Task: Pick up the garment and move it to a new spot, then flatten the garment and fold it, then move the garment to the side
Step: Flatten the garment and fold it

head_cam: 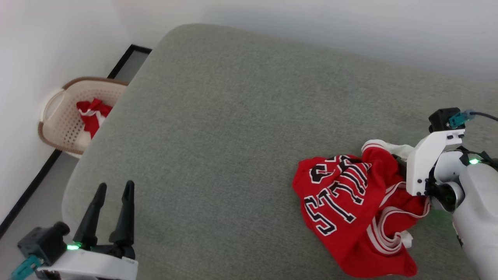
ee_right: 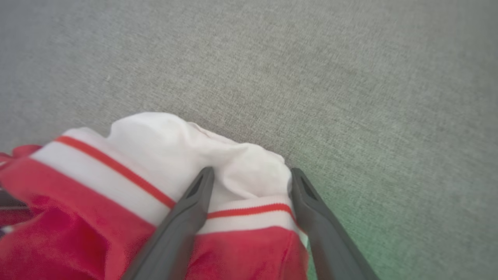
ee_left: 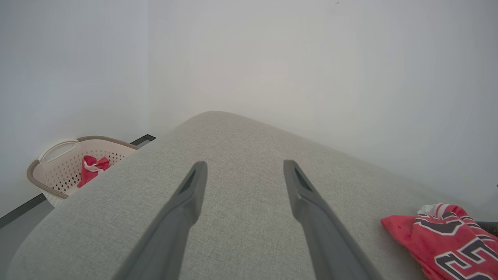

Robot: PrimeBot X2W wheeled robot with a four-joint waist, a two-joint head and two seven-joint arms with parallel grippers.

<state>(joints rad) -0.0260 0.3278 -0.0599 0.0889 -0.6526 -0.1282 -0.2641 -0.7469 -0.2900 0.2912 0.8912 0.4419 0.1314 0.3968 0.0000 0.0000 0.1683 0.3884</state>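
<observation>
Straddling a white hump of lining with the right fingers spread wide, clamping nothing yet. Finding the jersey crumpled at the lower right of the head frame, on the cushion, lettering up. Hovering the left fingers at the lower left, likewise splayed and empty, well apart from the cloth.

Judging the jersey light, limp and slick: sagging from any single pinch, sliding easily, not breakable. Favouring the striped trim lying between the right fingers as the place to pinch, looking thicker and less slippery than the thin red body. Expecting one layer alone to pull out long and trailing; taking the folded trim and lining together probably lifting the heap whole.

Seeing broad bare cushion across the middle and upper left of the frame, offering ample room for a new spot and for flattening. Minding the rounded cushion edge at the left, with floor and basket holding a small red-and-white bundle beyond it, and the wall along the top, where dragged cloth could slide off.
</observation>
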